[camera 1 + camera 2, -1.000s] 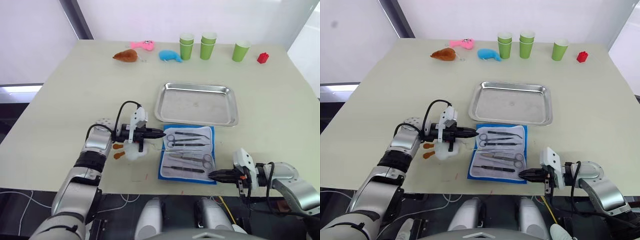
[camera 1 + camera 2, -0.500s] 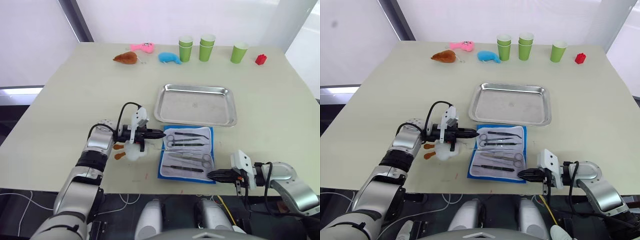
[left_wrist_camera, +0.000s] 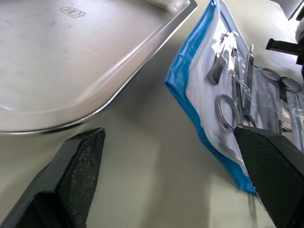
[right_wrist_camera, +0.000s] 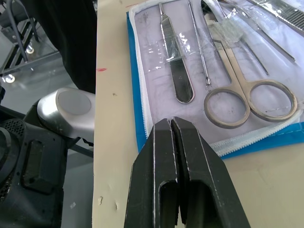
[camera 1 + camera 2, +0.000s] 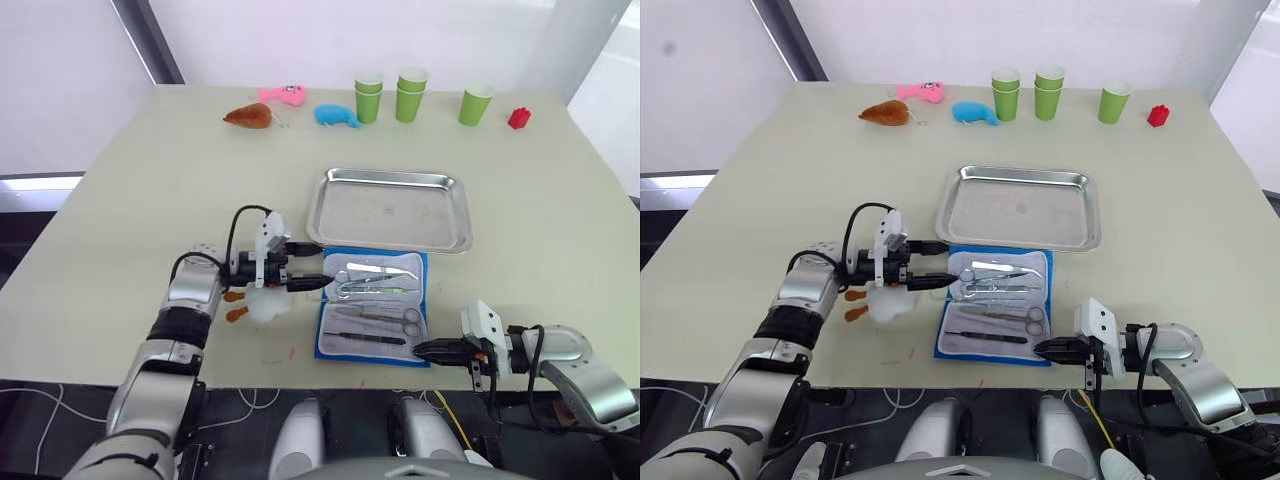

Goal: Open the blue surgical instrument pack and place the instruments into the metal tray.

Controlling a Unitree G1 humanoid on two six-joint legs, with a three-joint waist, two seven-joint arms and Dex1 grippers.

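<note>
The blue surgical instrument pack (image 5: 373, 305) lies open near the table's front edge, pale lining up. Several silvery instruments (image 5: 377, 290), scissors and tweezers among them, rest on it. Just behind it sits the metal tray (image 5: 390, 208) with nothing inside. My left gripper (image 5: 312, 265) stands open at the pack's left edge with nothing between its fingers. The left wrist view looks past it at the tray (image 3: 71, 71) and the pack's blue edge (image 3: 190, 95). My right gripper (image 5: 425, 350) is shut and holds nothing at the pack's near right corner. Its wrist view looks over its shut tip (image 4: 171, 124) at scissors (image 4: 247, 99) on the lining.
A white plush toy with orange feet (image 5: 262, 303) lies under the left gripper. Along the far edge stand green cups (image 5: 412, 93), a red block (image 5: 518, 118), a blue plush toy (image 5: 337, 116), a pink toy (image 5: 282, 95) and a brown toy (image 5: 250, 116). The table's front edge (image 5: 300, 375) is close to the pack.
My left gripper's fingers have gone from shut to wide open beside the pack's left edge. The right gripper has stayed put.
</note>
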